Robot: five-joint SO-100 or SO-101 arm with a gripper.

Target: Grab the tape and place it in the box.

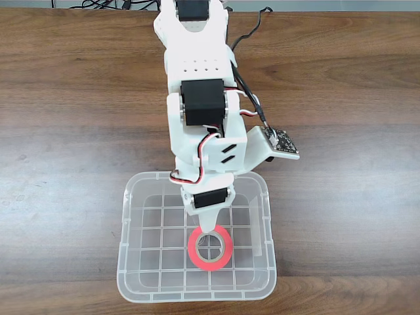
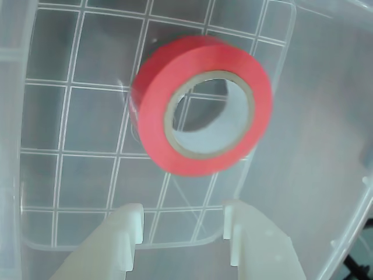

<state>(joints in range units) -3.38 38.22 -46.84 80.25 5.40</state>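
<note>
Tape (image 1: 210, 249) already lies flat on the grid floor inside the box (image 1: 130, 197) on the tabletop (image 1: 65, 131), and your end effector (image 2: 182, 230) hangs released just above it, fingers apart and touching nothing, so the drop looks finished.

Tape (image 1: 210, 263): bright red-orange roll, grey-tan inner core ring. Box (image 1: 130, 262): clear translucent plastic, pale grid of lines across the bottom. Pincer (image 2: 182, 242): white, as is the arm (image 1: 197, 72), which carries black motor blocks; table (image 1: 65, 98): brown wood grain in long streaks.
</note>
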